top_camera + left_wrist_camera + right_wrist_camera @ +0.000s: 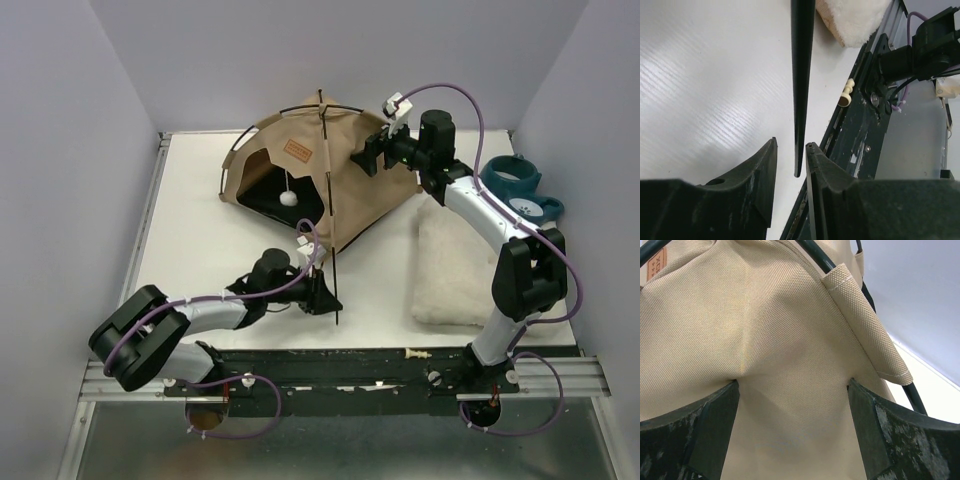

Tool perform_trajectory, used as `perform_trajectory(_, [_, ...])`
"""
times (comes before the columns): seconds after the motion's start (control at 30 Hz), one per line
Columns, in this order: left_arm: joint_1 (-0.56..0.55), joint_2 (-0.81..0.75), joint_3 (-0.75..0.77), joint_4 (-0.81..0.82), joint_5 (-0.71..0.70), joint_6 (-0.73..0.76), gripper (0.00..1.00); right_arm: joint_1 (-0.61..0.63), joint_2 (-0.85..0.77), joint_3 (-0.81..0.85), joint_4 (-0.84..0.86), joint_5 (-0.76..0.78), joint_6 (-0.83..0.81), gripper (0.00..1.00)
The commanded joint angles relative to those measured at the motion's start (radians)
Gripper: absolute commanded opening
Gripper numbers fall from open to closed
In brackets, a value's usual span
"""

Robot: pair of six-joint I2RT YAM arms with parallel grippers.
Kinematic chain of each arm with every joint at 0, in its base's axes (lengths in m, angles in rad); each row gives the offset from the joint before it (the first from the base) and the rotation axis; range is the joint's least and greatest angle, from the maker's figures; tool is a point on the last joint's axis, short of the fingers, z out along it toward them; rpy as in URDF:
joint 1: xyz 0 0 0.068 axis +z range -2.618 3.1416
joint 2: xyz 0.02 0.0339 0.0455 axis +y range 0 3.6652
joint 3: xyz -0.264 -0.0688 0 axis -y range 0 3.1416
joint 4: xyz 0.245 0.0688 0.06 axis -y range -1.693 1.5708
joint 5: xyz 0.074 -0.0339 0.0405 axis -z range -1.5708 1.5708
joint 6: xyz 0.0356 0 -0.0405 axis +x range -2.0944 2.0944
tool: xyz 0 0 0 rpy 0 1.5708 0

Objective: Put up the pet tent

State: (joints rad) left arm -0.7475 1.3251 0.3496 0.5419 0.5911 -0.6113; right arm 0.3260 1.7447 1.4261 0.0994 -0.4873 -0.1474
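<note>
Step, as judged: seating loose pole end at tent corner. Open room on table (200, 240) at left. Left gripper (792, 143) partly open, jaws straddling pole (802, 75) tip with gaps both sides, near front edge. Next: clench, steer tip toward tent (350, 190), which sits centre-back. Right gripper (793, 384) spread wide against tent wall, nothing pinched. Cushion (455, 275) crowds right.

Robotics lab test cell: a white table (200, 250) is boxed in on three sides by plain pale walls (60, 150). Two robot arms (480, 215) are bolted to a black metal rail (340, 365) along the near edge, with purple cables (470, 100) looping off them. A pet tent (350, 190) and a fluffy cushion (450, 270) sit on the tabletop.
</note>
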Motion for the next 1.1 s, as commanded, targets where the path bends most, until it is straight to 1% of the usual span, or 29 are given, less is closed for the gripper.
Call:
perform_trajectory(0.0, [-0.001, 0.028, 0.034, 0.061, 0.000, -0.011, 0.34, 0.001, -0.016, -0.010, 0.029, -0.016, 0.003, 0.96])
perform_trajectory(0.07, [-0.001, 0.029, 0.029, 0.067, 0.009, -0.015, 0.24, 0.001, -0.019, -0.012, 0.028, -0.016, 0.002, 0.96])
perform_trajectory(0.13, [-0.001, 0.023, 0.035, 0.063, 0.018, -0.016, 0.04, 0.001, -0.027, -0.019, 0.028, -0.016, -0.004, 0.98])
perform_trajectory(0.17, [-0.001, 0.013, 0.045, 0.050, 0.019, -0.018, 0.00, 0.001, -0.031, -0.024, 0.025, -0.020, -0.010, 0.98])
perform_trajectory(0.2, [-0.001, 0.000, 0.061, 0.023, 0.019, -0.018, 0.00, 0.001, -0.040, -0.027, 0.013, -0.033, -0.018, 0.98])
perform_trajectory(0.27, [-0.001, -0.033, 0.132, -0.093, -0.010, -0.013, 0.00, 0.001, -0.065, -0.026, -0.030, -0.078, -0.043, 0.98])
perform_trajectory(0.3, [0.002, -0.046, 0.172, -0.126, -0.007, -0.021, 0.00, 0.001, -0.085, -0.030, -0.044, -0.097, -0.047, 0.98])
perform_trajectory(0.37, [0.005, -0.064, 0.257, -0.187, -0.005, -0.033, 0.00, 0.001, -0.149, -0.042, -0.090, -0.131, -0.046, 0.98])
perform_trajectory(0.47, [0.005, -0.061, 0.391, -0.247, 0.007, -0.091, 0.00, 0.001, -0.275, -0.078, -0.162, -0.195, -0.044, 0.98])
perform_trajectory(0.53, [0.013, -0.052, 0.460, -0.252, 0.012, -0.157, 0.00, 0.001, -0.390, -0.125, -0.158, -0.197, -0.028, 0.98])
perform_trajectory(0.6, [0.028, -0.029, 0.500, -0.189, 0.053, -0.235, 0.00, -0.002, -0.495, -0.191, -0.141, -0.168, -0.011, 0.99])
perform_trajectory(0.67, [0.048, -0.007, 0.548, -0.140, 0.097, -0.298, 0.00, -0.005, -0.597, -0.290, -0.065, -0.113, -0.011, 0.99])
perform_trajectory(0.73, [0.074, 0.019, 0.606, -0.065, 0.136, -0.364, 0.00, -0.013, -0.686, -0.405, 0.014, -0.012, -0.017, 0.99])
perform_trajectory(0.77, [0.086, 0.035, 0.630, -0.027, 0.172, -0.404, 0.00, -0.022, -0.723, -0.456, 0.061, 0.040, -0.023, 0.99])
perform_trajectory(0.87, [0.106, 0.095, 0.716, 0.036, 0.240, -0.505, 0.00, -0.047, -0.796, -0.610, 0.146, 0.108, -0.057, 0.99])
perform_trajectory(0.93, [0.112, 0.124, 0.747, 0.093, 0.282, -0.560, 0.00, -0.048, -0.813, -0.676, 0.187, 0.081, -0.064, 0.99])
perform_trajectory(0.97, [0.115, 0.134, 0.755, 0.131, 0.292, -0.599, 0.00, -0.048, -0.820, -0.711, 0.235, 0.046, -0.063, 0.98])
perform_trajectory(1.0, [0.117, 0.143, 0.765, 0.151, 0.303, -0.620, 0.00, -0.048, -0.820, -0.755, 0.294, 0.006, -0.073, 0.98])
perform_trajectory(1.07, [0.117, 0.154, 0.792, 0.158, 0.320, -0.624, 0.00, -0.045, -0.789, -0.835, 0.480, -0.055, -0.051, 0.97])
